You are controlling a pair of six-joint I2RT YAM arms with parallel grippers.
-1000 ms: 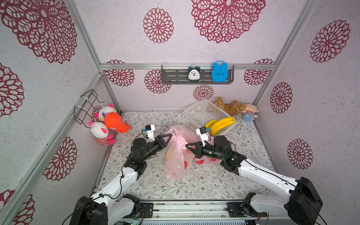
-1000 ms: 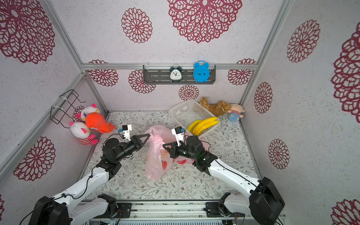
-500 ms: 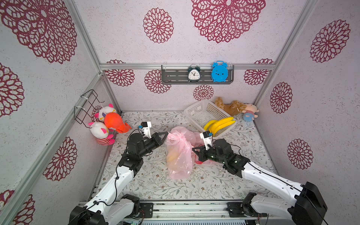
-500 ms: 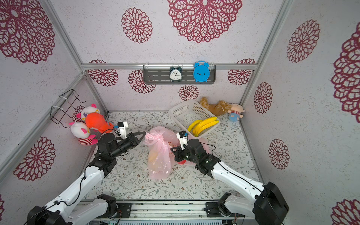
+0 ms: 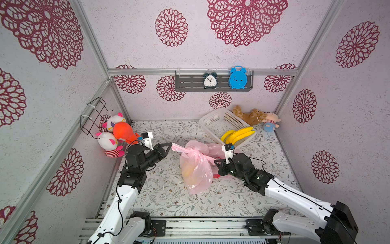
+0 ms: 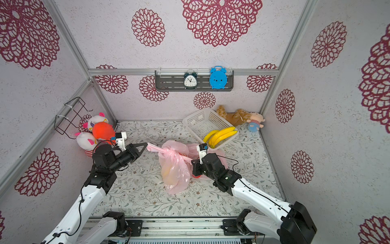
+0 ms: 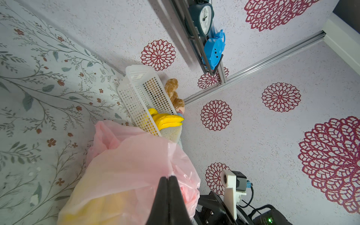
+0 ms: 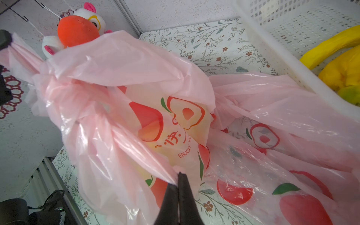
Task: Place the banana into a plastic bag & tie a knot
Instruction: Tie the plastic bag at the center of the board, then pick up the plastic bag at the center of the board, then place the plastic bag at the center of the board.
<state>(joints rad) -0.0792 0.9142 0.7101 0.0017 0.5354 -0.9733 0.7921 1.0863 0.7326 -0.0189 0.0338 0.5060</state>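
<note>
Bimanual knot tightening. The left gripper (image 5: 170, 145), its jaws pressed together, is pinching one twisted handle (image 5: 179, 147) of the pink plastic bag (image 5: 197, 171). The right gripper (image 5: 215, 162), likewise pressed together, is pinching the opposite handle (image 5: 207, 158); the right wrist view shows the film caught at the gripper's tip (image 8: 178, 174).

The grippers are standing on opposite sides of the bag, so that both handles are running taut toward the knot (image 5: 195, 151) gathered between them. This arrangement is judged to be serving an outward pull that is cinching the knot down over the bag's mouth.

The banana (image 5: 187, 172) is lying inside the bag, below the knot, and is showing as a yellow shape through the film; the left wrist view confirms it (image 7: 91, 213). The bag's lower end appears to be resting on the desk (image 5: 168, 200), which is taking the load off the handles.

A bunch of bananas (image 5: 238, 135) is lying in the white basket (image 5: 215, 120) just behind, and a second bag (image 8: 292, 136) is lying flat on the desk beside it; neither is being gripped.
</note>
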